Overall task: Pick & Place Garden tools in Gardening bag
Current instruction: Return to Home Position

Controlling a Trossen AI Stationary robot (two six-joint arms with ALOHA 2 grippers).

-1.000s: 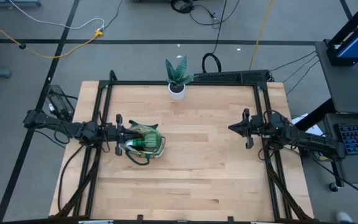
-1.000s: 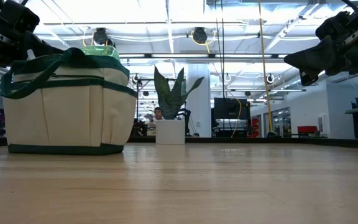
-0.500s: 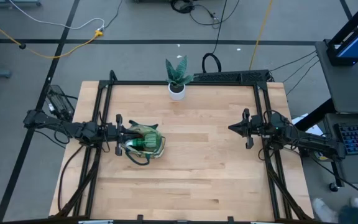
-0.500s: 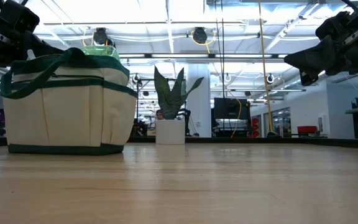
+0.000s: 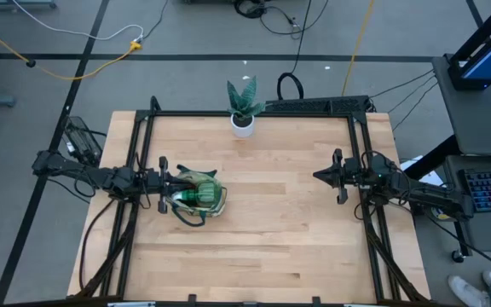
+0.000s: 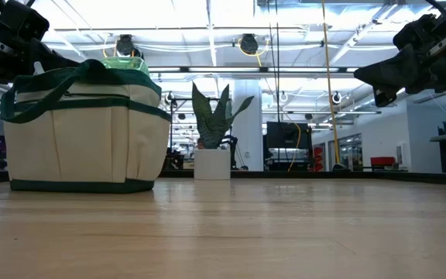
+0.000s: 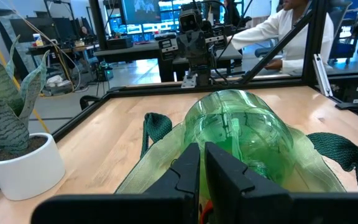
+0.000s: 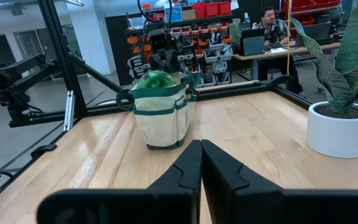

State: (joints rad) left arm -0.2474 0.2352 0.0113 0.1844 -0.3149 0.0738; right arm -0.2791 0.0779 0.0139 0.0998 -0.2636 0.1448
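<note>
Your left gripper (image 5: 170, 181) hangs over the left part of the table (image 5: 271, 247), at the left edge of the gardening bag (image 5: 196, 198). Its fingers are drawn almost together, with only a thin slit between them. They hold nothing.

The bag stands upright on the wood, left of centre and midway between the near and far edges. It is cream canvas with dark green trim. A translucent green bottle (image 7: 241, 127) fills its mouth, rounded top showing above the rim. The dark green loop handles (image 7: 157, 124) flop out to either side.

Your right gripper (image 5: 320, 176) is at the right side of the table, raised off the wood. It points left toward the bag and is well apart from it. Its fingers are pressed against each other and empty.

The plant (image 5: 244, 95) in its white pot (image 5: 243, 125) sits at the far edge, centre, well apart from the bag and both grippers.

A person (image 8: 269, 17) sits at a desk beyond the table.
</note>
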